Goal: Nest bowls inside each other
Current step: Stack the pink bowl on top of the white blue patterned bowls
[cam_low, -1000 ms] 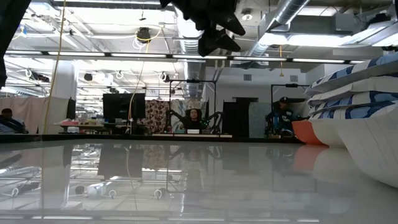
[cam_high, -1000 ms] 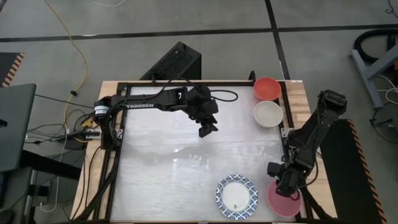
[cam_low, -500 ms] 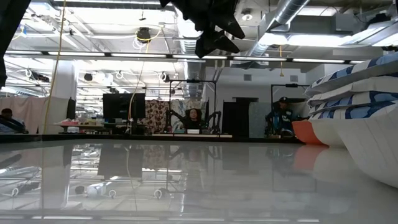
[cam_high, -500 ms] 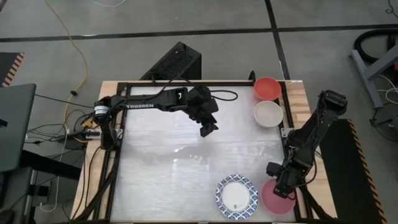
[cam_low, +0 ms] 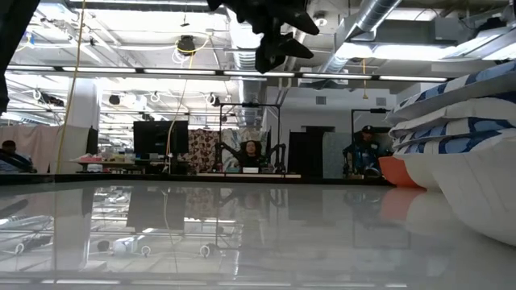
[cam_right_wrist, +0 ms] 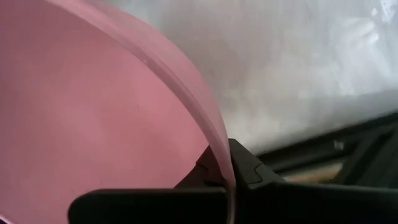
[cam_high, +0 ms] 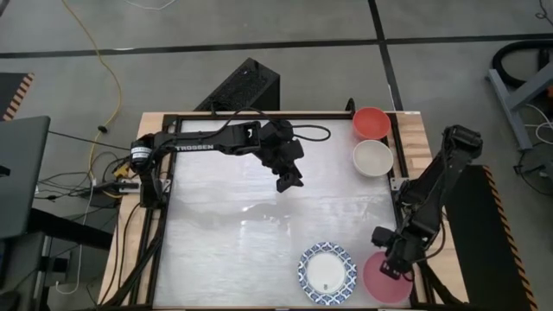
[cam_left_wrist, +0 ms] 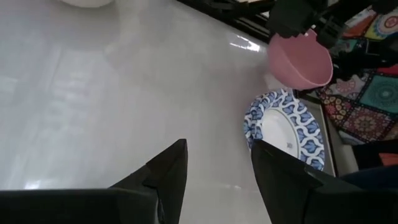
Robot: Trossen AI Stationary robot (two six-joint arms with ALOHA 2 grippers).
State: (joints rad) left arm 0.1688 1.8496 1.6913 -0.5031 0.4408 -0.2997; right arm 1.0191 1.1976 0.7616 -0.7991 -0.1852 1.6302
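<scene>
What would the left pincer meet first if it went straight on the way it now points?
Probably bare table: the open left pincer points down at it from above. The blue-rimmed bowls lie off to one side of that line, though depth is hard to judge.

1. Your left arm reaches from the tabletop's left edge toward its far middle, elbow nearly straight, wrist bent downward.
2. Its left pincer (cam_high: 288, 180) hangs above the surface with the two fingers (cam_left_wrist: 163, 175) spread apart and nothing between them (seen clearly past the wrist).
3. Your right arm folds down along the right edge, forearm angled toward the near right corner.
4. The right pincer (cam_high: 393, 267) is clamped on the rim of the pink bowl (cam_high: 380, 281), one finger (cam_right_wrist: 245, 165) visible outside the wall.
</scene>
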